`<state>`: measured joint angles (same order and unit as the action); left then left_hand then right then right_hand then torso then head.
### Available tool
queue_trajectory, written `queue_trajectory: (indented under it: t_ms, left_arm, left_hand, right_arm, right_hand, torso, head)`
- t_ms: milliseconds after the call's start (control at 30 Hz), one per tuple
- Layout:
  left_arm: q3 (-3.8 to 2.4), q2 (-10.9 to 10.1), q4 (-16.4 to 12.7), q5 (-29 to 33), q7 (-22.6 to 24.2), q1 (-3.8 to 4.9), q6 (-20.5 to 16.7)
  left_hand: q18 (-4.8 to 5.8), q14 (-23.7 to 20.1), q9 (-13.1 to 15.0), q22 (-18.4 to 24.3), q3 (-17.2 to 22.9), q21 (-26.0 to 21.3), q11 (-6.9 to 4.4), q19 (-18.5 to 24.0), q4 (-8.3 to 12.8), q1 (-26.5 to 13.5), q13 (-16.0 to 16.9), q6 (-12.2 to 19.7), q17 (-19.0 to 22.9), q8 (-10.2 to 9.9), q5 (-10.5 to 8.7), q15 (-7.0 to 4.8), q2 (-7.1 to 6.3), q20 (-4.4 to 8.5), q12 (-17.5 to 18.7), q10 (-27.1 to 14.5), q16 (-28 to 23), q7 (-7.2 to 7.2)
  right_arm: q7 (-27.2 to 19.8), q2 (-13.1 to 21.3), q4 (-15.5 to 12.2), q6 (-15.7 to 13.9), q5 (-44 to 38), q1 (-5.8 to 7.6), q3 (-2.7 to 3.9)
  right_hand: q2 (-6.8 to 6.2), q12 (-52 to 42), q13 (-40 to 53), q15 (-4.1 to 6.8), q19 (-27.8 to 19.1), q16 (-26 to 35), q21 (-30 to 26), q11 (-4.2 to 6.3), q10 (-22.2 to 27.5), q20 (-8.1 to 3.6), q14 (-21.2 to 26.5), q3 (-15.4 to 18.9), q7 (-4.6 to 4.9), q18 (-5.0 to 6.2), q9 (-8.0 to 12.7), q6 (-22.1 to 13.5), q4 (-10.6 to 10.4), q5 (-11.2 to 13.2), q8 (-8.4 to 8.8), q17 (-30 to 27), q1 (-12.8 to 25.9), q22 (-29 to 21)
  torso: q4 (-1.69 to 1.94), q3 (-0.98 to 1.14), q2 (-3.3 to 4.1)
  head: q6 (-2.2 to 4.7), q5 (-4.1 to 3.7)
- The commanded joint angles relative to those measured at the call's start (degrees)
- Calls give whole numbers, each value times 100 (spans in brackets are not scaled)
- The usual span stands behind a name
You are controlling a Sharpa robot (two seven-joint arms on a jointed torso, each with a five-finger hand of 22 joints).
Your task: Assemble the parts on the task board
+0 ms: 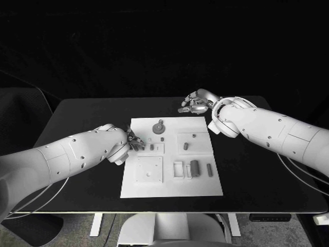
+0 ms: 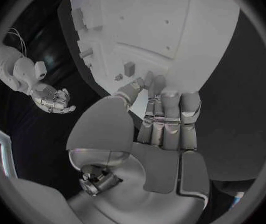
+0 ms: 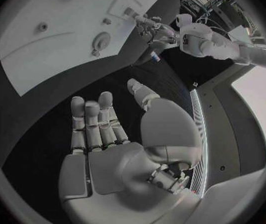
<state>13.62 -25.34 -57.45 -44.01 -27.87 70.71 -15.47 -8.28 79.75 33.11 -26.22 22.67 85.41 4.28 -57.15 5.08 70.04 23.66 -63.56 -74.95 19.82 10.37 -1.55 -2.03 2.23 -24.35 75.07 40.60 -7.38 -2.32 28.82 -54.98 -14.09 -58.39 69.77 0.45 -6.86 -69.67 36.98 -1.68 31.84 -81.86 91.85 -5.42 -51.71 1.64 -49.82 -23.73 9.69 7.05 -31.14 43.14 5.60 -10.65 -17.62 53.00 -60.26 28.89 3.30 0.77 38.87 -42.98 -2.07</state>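
Observation:
The white task board [image 1: 172, 180] lies in the middle of the black table. On it are a round part [image 1: 159, 127], a small peg [image 1: 186, 146], two dark bars [image 1: 195, 166] and a square plate [image 1: 147, 170]. My left hand [image 1: 132, 140] hovers at the board's left edge, fingers stretched out toward small parts [image 2: 130, 68], most likely with one held. In the left wrist view the left hand [image 2: 164, 117] reaches over the board [image 2: 183, 30]. My right hand [image 1: 198, 103] is beyond the board's far right corner, over bare table. In the right wrist view it [image 3: 105, 129] is spread and empty.
The board [image 3: 58, 30] and its round part [image 3: 100, 40] show in the right wrist view, with the left hand [image 3: 148, 27] past it. Bare black table [image 1: 83, 110] surrounds the board. The table's front edge runs close below the board.

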Motion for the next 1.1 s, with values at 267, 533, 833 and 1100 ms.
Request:
queue_trajectory:
  t_ms: [267, 533, 833, 1100]
  left_arm:
    - [-5, 28, 44, 18, -33, -18, 109]
    - [-5, 51, 82, 18, -62, -33, 142]
    - [-5, 74, 112, -18, -99, -33, 247]
    - [-6, 88, 112, -38, -57, -33, 335]
  left_hand:
    - [-142, -13, 100, -7, 73, 26, -16, 3, 24, 6, 4, -124, -64, 74, 23, -33, 35, 24, -18, 276, 29, -8]
    - [-141, -16, 98, -7, 74, 27, -15, 4, 18, -8, 2, -116, -63, 68, 23, -32, 31, 24, -14, 273, 29, -10]
    - [-141, -6, 83, -20, 53, 63, -15, -17, -54, -198, -1, -86, -73, 30, 20, -32, -44, 29, 1, 295, 72, -22]
    - [-173, 98, 111, -78, 52, 196, -84, -129, -93, -417, 59, -250, -138, 85, 30, -85, -146, 68, -86, 485, 260, 17]
  right_arm:
    - [-40, -6, -28, 74, -3, -4, 2]
    - [-40, -8, -39, 73, -3, -5, 2]
    - [-42, -7, -50, 74, -3, -6, 2]
    - [-39, -8, -56, 76, -3, -6, 2]
  right_hand:
    - [26, -9, -7, -8, -16, 1, -25, 2, 11, -11, 17, 16, 8, -42, 9, -45, -3, 12, -26, -8, 48, -9]
    - [26, -10, -8, -8, -16, 1, -25, 2, 11, -11, 17, 16, 8, -42, 10, -45, -4, 12, -26, -8, 49, -9]
    - [27, -10, -8, -8, -16, 1, -25, 2, 11, -11, 18, 17, 8, -42, 10, -46, -4, 12, -26, -8, 51, -9]
    - [28, -10, -9, -8, -16, 1, -25, 2, 11, -11, 18, 17, 8, -42, 10, -46, -4, 12, -27, -9, 51, -10]
  torso:
    - [-3, -3, 6]
    - [-3, -5, 7]
    - [-1, -3, 9]
    - [-3, -2, 11]
  head:
    - [-3, -10]
    - [-11, -22]
    - [-23, -17]
    - [-38, -22]
